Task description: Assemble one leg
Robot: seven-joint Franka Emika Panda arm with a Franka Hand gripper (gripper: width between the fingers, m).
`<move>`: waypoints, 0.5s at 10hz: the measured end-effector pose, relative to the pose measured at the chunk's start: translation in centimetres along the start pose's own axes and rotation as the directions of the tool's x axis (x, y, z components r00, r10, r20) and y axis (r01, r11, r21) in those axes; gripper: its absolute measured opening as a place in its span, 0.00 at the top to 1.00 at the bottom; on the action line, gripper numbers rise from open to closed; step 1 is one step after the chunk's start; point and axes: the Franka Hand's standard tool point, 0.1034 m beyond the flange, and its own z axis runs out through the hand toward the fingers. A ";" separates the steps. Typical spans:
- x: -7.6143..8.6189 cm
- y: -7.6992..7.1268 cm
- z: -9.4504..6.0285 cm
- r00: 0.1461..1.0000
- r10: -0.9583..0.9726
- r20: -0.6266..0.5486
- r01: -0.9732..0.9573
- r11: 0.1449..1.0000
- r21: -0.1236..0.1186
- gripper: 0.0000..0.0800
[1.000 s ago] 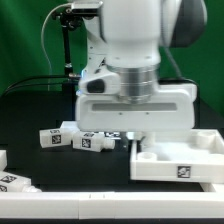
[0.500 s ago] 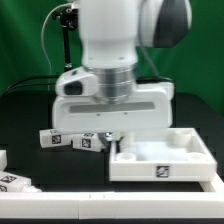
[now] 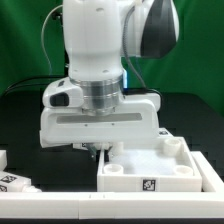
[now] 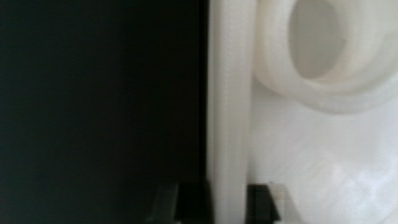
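Note:
My gripper (image 3: 101, 151) is down at the table and shut on the near-left wall of the large white tray-like tabletop (image 3: 128, 186), which lies at the exterior view's lower right. In the wrist view the white wall (image 4: 226, 110) runs straight between my two dark fingertips (image 4: 185, 200), and my gripper (image 4: 226, 200) is closed on it; a round socket (image 4: 338, 50) shows inside the tabletop. One white leg with tags (image 3: 14, 182) lies at the lower left, with another (image 3: 3, 158) at the left edge. Other legs are hidden behind my hand.
The table is black, with a green backdrop behind it. A black stand with cables (image 3: 57, 50) rises at the back left. A white strip (image 3: 60, 209) runs along the front edge of the table.
My arm has moved toward the exterior view's left, and the tabletop has slid left with it. The legs seen in the middle before are now covered by my hand.

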 end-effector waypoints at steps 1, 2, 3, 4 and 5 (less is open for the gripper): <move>0.6 0.0 0.1 0.999 0.053 0.008 -0.053 0.999 -0.012 0.93; 0.8 0.1 0.1 0.996 0.087 -0.001 -0.087 0.996 -0.036 0.93; 1.1 0.0 0.1 0.996 0.080 -0.026 -0.082 0.995 -0.065 0.93; 1.4 -0.1 0.2 0.996 0.061 -0.066 -0.067 0.994 -0.090 0.93; 1.0 0.1 0.5 0.991 0.045 -0.123 -0.058 0.993 -0.104 0.92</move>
